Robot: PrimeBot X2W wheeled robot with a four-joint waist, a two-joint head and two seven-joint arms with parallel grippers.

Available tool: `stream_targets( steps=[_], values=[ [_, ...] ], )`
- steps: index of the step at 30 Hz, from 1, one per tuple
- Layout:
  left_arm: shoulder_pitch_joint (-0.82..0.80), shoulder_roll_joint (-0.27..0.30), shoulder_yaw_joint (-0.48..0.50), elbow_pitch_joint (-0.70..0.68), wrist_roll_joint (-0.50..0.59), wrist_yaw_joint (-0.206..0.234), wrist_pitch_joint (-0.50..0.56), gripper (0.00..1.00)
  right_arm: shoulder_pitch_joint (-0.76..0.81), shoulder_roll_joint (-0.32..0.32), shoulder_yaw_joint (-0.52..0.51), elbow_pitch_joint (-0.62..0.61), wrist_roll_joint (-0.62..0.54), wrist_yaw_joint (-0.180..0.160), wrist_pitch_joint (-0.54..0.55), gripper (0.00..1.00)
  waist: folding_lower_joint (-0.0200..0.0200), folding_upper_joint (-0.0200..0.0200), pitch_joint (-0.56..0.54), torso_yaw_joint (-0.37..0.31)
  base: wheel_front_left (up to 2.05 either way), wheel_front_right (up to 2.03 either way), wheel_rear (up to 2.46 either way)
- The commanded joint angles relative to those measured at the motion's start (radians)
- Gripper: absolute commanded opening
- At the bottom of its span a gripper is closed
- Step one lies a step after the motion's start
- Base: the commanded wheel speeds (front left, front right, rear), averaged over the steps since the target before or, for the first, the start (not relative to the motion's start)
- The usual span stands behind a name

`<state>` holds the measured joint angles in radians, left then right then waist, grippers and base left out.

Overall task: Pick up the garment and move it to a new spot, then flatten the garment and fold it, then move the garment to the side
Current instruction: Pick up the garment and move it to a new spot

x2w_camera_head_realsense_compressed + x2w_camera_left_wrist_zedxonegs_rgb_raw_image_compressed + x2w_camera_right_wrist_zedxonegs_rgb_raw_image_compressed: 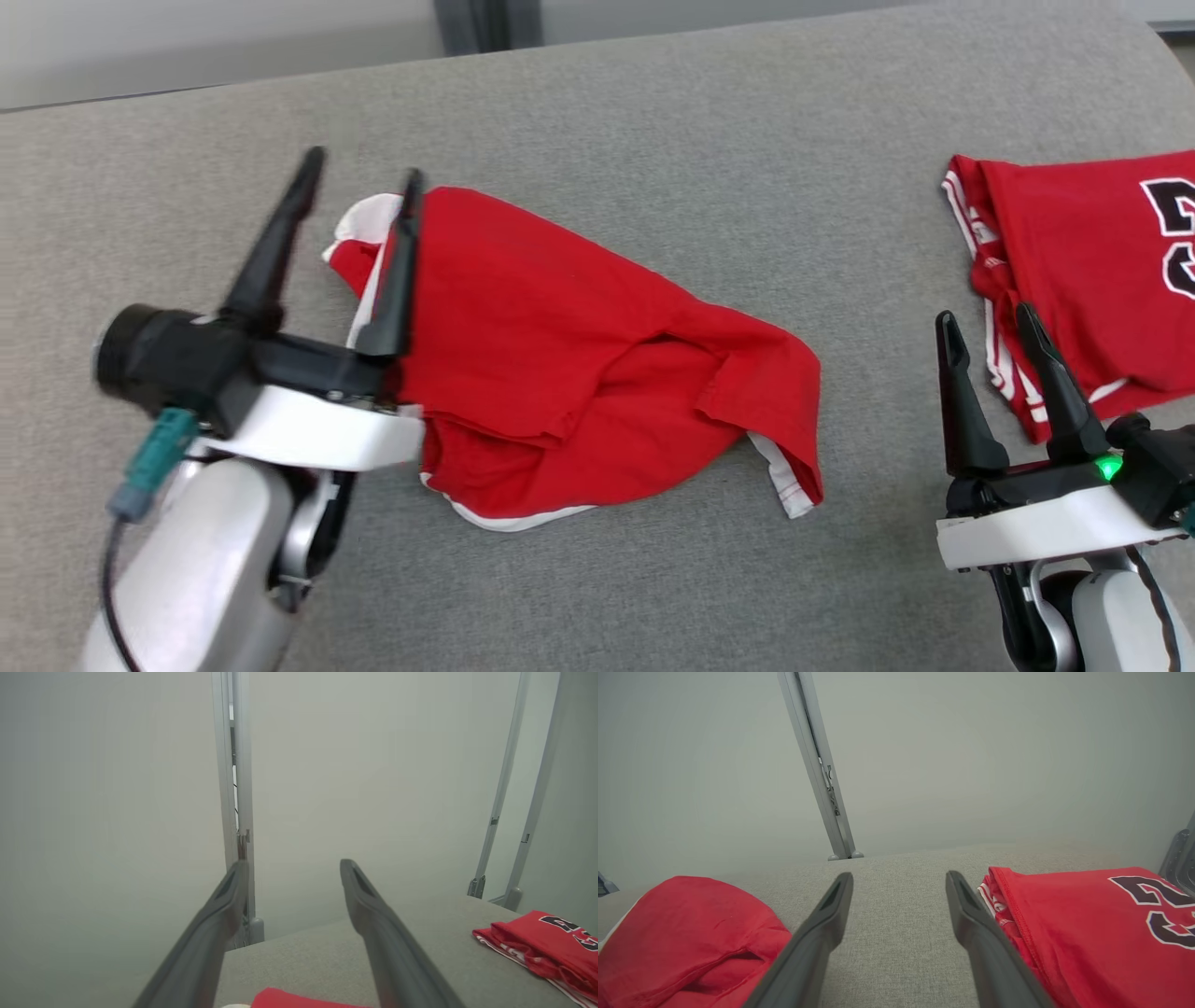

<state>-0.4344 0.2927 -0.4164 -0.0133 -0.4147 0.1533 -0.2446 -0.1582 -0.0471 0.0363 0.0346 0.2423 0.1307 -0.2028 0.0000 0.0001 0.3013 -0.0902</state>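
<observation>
Grey, felt-like cloth surface (653, 140) seen from above, with two red garments on it. The garment (579, 364) in hand lies left of centre, loose and rumpled. It is thin, soft red fabric thrown into broad folds, with a narrow white trim (509, 518) along its lower hem and at one turned-up corner. One flap lies doubled over the middle.

The left gripper (364, 164) hovers at the garment's left edge, its two long dark tapered fingers spread wide and holding nothing. One finger overlaps the red cloth in the head view; whether it touches cannot be told. The right gripper (987, 315) sits well apart at the lower right, jaws also wide and empty, just beside a folded jersey (1092, 271). That jersey is red, striped white at the edge and printed with dark numerals (1129, 889).

By the look of it, the garment is resting at a spot on the surface but is not yet flattened. Smoothing, folding and moving it aside all seem left to do. The neat jersey at the right edge looks like finished work already set aside
</observation>
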Motion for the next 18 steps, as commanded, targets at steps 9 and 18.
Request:
stream_targets(
  steps=[9,18],
  values=[
    [0.131,0.076,0.167,0.002,-0.025,0.031,-0.017,1.00,0.028,-0.007,0.006,-0.013,-0.044,0.000,0.034,1.00,0.0000,-0.0001,-0.068,0.045,0.00,0.00,0.00],
    [0.268,0.117,0.238,-0.005,-0.001,-0.001,-0.018,1.00,0.076,-0.007,0.004,-0.016,-0.075,0.000,0.068,1.00,0.0000,-0.0001,-0.133,0.053,0.00,0.00,0.00]
  ],
)
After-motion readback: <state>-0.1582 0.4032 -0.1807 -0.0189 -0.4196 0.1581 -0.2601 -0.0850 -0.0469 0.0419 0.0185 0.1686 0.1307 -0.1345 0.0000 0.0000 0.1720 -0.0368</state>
